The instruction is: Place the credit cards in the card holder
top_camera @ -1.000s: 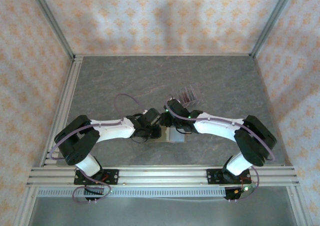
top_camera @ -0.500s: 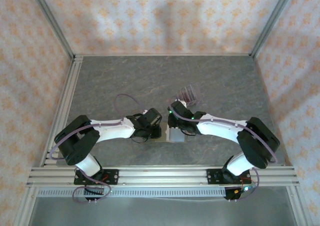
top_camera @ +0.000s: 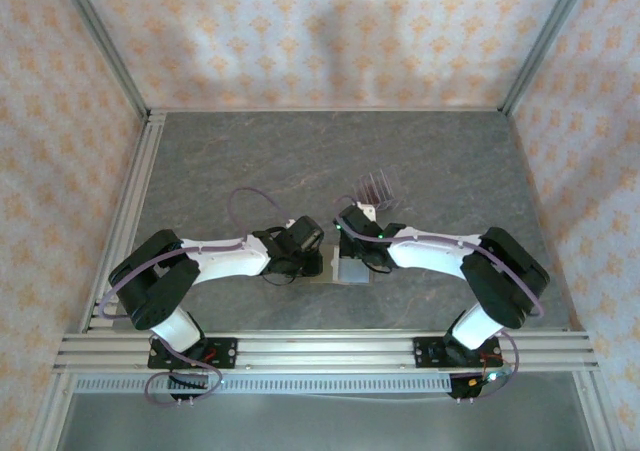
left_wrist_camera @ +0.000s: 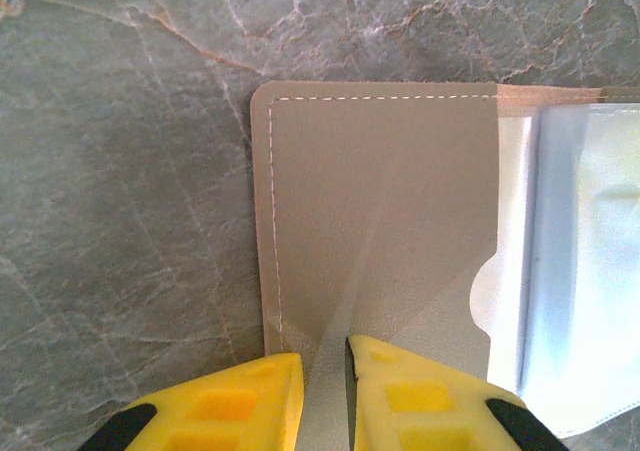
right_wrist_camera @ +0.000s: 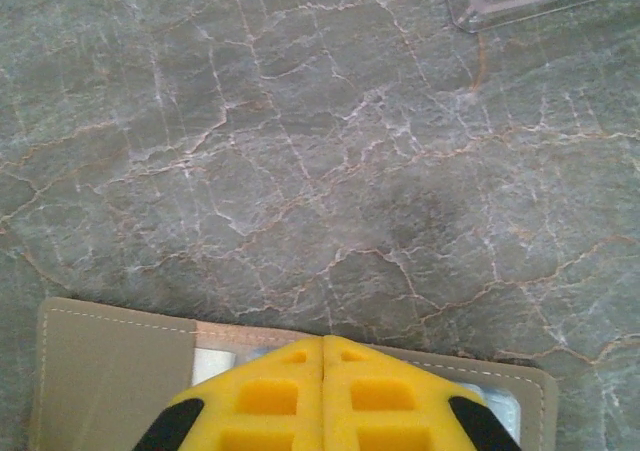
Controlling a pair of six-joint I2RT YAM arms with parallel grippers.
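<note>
Top external: the card holder (top_camera: 352, 269) is laid open by the bench's (top_camera: 450, 161) near edge, long axis left-right; credit cards (top_camera: 372, 184) are stood behind it. Left wrist: its leaf is pinched by the left hand (left_wrist_camera: 323, 391). Right wrist: the right hand (right_wrist_camera: 322, 391) is pressed closed, empty, over its far edge.

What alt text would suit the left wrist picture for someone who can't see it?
Yellow fingers of the left gripper pinch the edge of an open olive-tan card holder on a grey marbled table. Its inner pocket shows at right.
</note>
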